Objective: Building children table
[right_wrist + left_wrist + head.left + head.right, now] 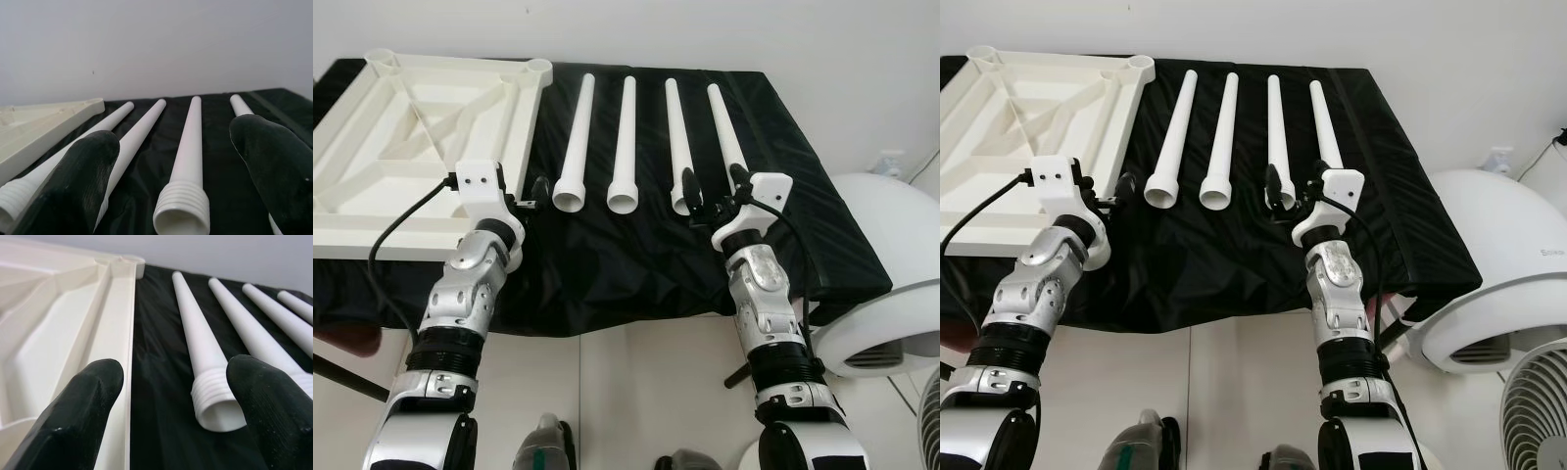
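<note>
The right gripper [713,197] stands wide open and holds nothing. It hovers low over the threaded end of the third leg [678,145], counting from the tabletop, with one finger on each side of it in the right wrist view. The fourth leg [725,137] lies just beside, toward the right edge of the desk [822,206], and its thick end is partly hidden behind the outer finger.

The left gripper [530,194] is also wide open and empty. It hangs between the white tabletop [411,127] and the first leg [578,142], near the front of the desk. The tabletop lies upside down at the left back corner, with round sockets at its corners. The second leg [626,142] lies between the first and the third, and all four point their thin ends to the back edge.

I think the main risk is at the right side. The legs are round and taper, so they can roll on the smooth black cloth [636,264]. If the gripper descends a little off centre, a finger may push the third leg against its neighbour, or close on two legs together. The threaded end is also short, and a grip there may let the long leg tilt and slip. On the left, a finger could strike the tabletop edge and shift it.
</note>
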